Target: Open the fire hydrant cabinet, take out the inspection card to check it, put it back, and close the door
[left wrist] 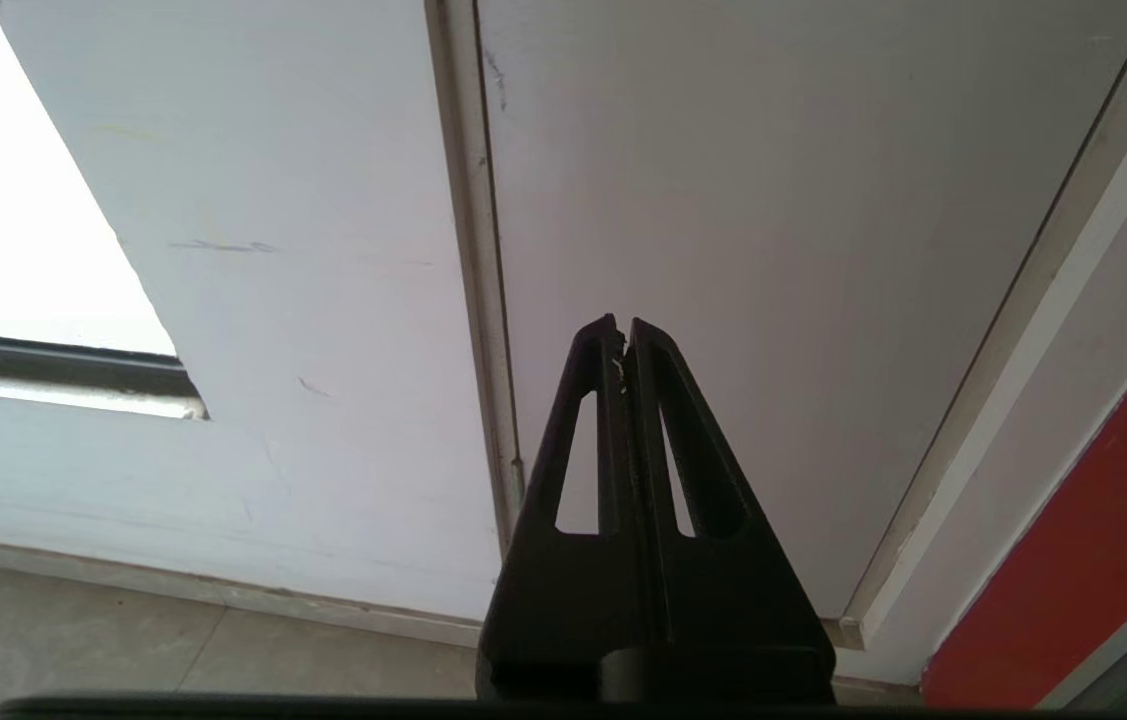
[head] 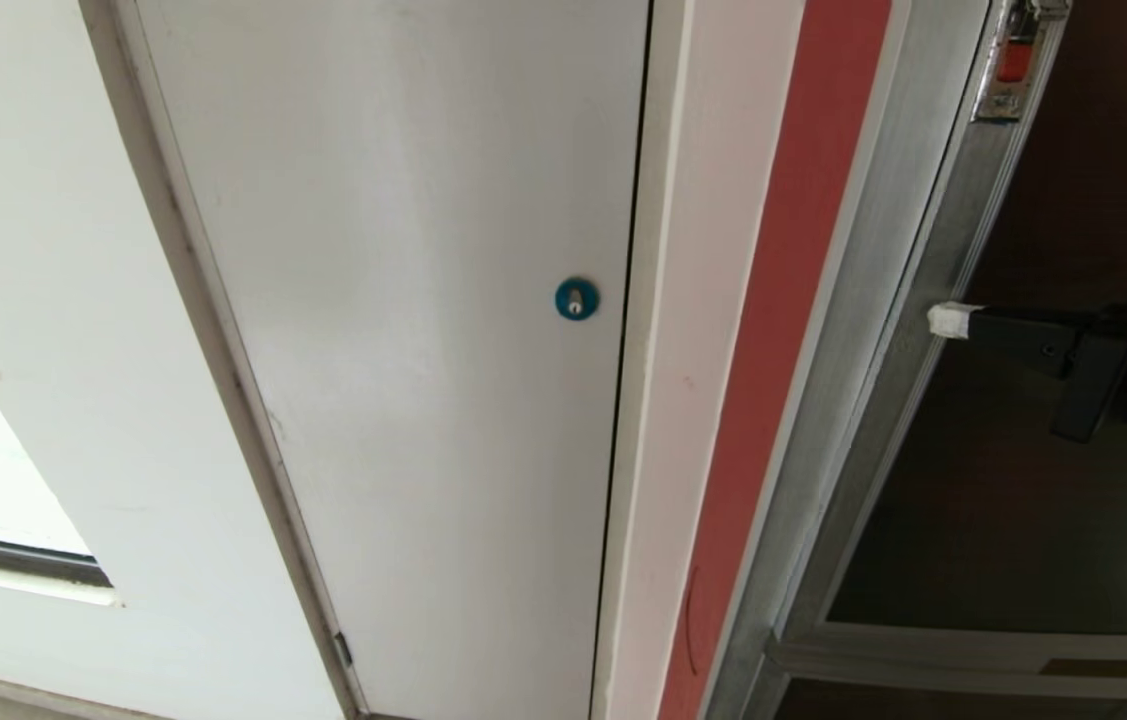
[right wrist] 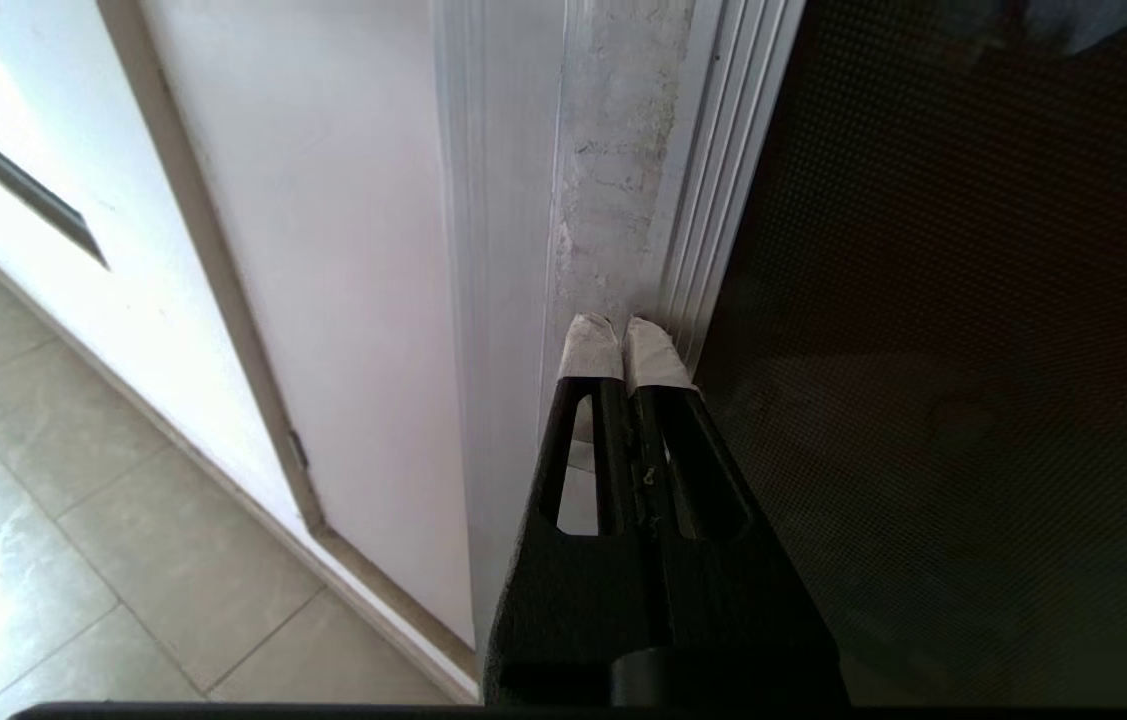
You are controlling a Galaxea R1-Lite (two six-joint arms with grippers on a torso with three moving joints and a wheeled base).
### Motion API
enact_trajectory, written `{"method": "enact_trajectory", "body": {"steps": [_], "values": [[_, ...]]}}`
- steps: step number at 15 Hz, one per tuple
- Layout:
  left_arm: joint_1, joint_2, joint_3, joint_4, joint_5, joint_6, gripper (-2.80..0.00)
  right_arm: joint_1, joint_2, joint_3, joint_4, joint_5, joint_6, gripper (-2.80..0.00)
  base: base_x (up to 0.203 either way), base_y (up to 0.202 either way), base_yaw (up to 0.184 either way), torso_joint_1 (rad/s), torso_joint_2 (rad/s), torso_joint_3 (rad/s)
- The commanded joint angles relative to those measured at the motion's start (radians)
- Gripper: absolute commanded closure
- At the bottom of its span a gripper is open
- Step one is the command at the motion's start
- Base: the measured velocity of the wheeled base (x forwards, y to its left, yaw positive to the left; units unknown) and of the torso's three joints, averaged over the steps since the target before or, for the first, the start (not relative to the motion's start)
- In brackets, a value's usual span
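Note:
The fire hydrant cabinet (head: 828, 330) stands at the right, silver-framed with a red strip beside it. Its door (head: 1053, 500) is a dark tinted glass panel in a silver frame, with a small red latch (head: 1018, 55) at the top. My right gripper (head: 945, 320) reaches in from the right, shut, its white-taped tips against the door's silver frame edge (right wrist: 613, 250). In the right wrist view the right gripper (right wrist: 621, 335) meets that frame beside the dark glass (right wrist: 973, 350). The left gripper (left wrist: 621, 328) is shut and empty, facing the white door low down. The inspection card is out of view.
A plain white door (head: 403, 350) with a round blue lock (head: 576, 298) fills the middle. A white wall (head: 53, 300) and a window ledge (head: 13, 560) lie to the left. Tiled floor (right wrist: 43, 500) runs below.

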Motion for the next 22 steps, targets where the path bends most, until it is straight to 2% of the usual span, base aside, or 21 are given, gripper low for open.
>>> {"method": "enact_trajectory", "body": {"steps": [1, 8, 12, 16, 19, 22], "values": [[-0.001, 0.001, 0.006, 0.000, 0.000, 0.000, 0.00, 0.012, 0.034, 0.000, -0.019, -0.032, 0.000, 0.00, 0.000, 0.000, 0.000, 0.000, 0.00, 0.000], [0.001, 0.001, 0.006, 0.000, 0.000, 0.000, 0.00, 0.051, 0.072, -0.009, -0.069, -0.118, 0.003, 0.00, 0.000, 0.000, 0.000, 0.000, 0.00, 0.000], [0.000, 0.000, 0.006, 0.000, 0.000, 0.000, 0.00, 0.067, 0.048, 0.011, -0.068, -0.119, 0.002, 0.00, 0.000, 0.000, 0.000, 0.000, 0.00, 0.000], [0.001, 0.001, 0.006, 0.000, 0.000, 0.000, 0.00, 0.135, -0.031, 0.063, -0.067, -0.117, 0.000, 0.00, 0.000, 0.000, 0.000, 0.000, 0.00, 0.000], [-0.001, 0.001, 0.006, 0.000, 0.000, 0.000, 0.00, 0.149, -0.067, 0.065, -0.063, -0.117, 0.000, 0.00, 0.000, 0.000, 0.000, 0.000, 0.00, 0.000], [0.000, 0.001, 0.006, 0.000, 0.000, 0.000, 0.00, 0.156, -0.127, 0.035, -0.061, -0.076, 0.068, 0.00, 0.000, 0.000, 0.000, 0.000, 0.00, 0.000]]}}
